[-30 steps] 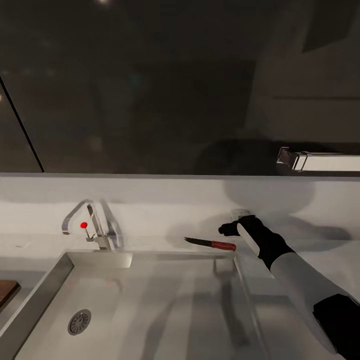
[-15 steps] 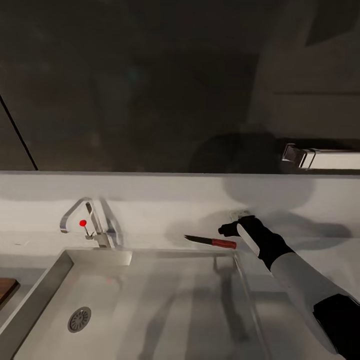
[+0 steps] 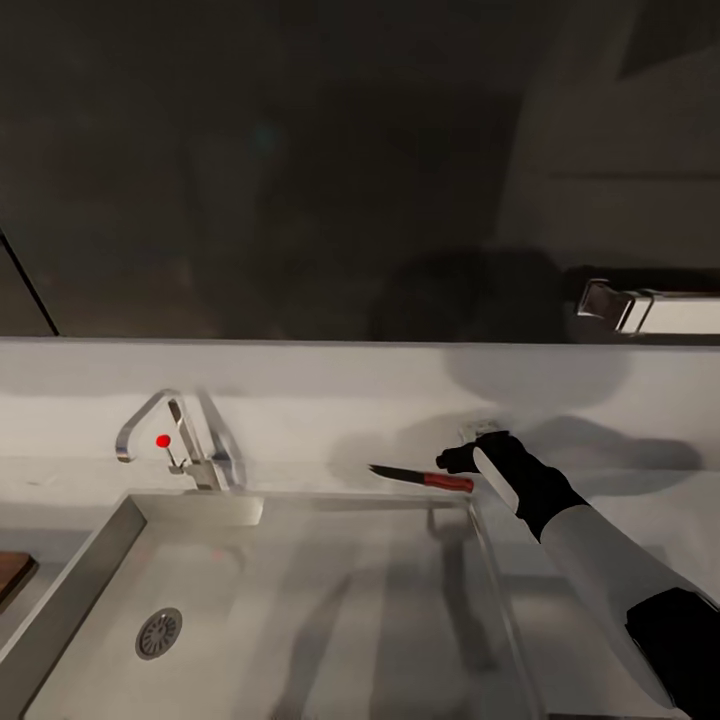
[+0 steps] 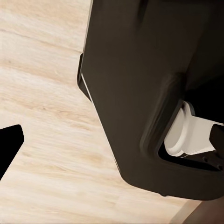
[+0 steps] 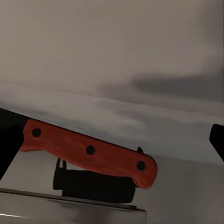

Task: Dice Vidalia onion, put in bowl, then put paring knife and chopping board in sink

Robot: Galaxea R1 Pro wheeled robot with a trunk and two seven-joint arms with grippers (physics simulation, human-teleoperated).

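Observation:
The paring knife [image 3: 420, 478], with its dark blade and red handle, lies along the back rim of the sink [image 3: 300, 610], blade pointing toward the tap. My right gripper [image 3: 458, 462] hovers at the butt end of the handle. In the right wrist view the red handle [image 5: 88, 151] runs across the wide gap between the two fingers, so the right gripper [image 5: 114, 140] is open. A brown corner of the chopping board [image 3: 10, 575] shows left of the sink. The onion, the diced onion and the bowl are out of view. My left gripper [image 4: 114, 144] hangs open beside the robot's black body.
The chrome tap [image 3: 150, 420] with its small red knob [image 3: 163, 440] stands at the sink's back left, and the drain [image 3: 158, 633] is at the front left. Grey countertop [image 3: 620, 500] runs to the right under my arm. A pale wall rises behind.
The whole picture has shifted a little, so the camera moved. The knife rests in the same spot on the rim. My right gripper has stayed at the handle's end.

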